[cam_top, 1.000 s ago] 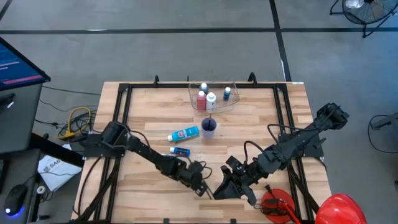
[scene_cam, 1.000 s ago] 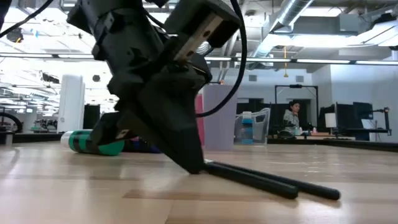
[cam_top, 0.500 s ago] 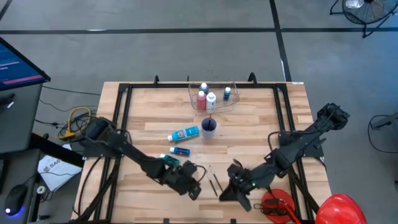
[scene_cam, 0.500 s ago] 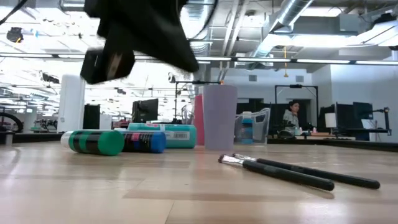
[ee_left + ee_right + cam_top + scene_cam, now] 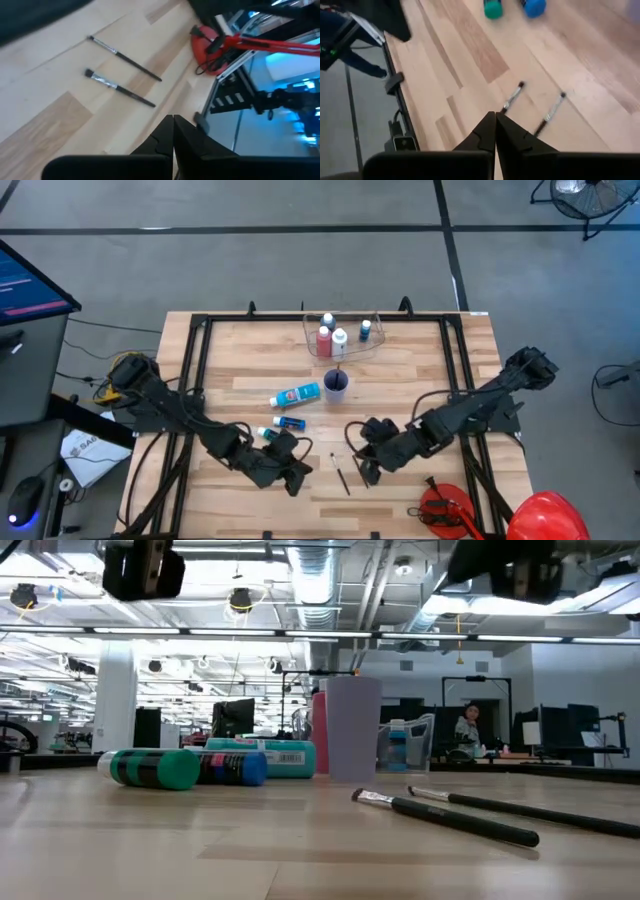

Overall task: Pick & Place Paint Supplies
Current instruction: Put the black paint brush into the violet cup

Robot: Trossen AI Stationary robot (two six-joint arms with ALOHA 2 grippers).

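Two thin brushes [image 5: 348, 470] lay loose and side by side on the wooden surface [image 5: 230, 370], where a second before both arms had crowded over them. Both pincers had lifted away shut and empty, so no brush was picked. The left pincer [image 5: 297, 477] sat beside them, the right pincer [image 5: 366, 472] just on their other side.

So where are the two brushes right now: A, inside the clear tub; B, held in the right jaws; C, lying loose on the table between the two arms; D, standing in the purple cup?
C: both brushes lie flat on the bare wood, and neither gripper holds them.
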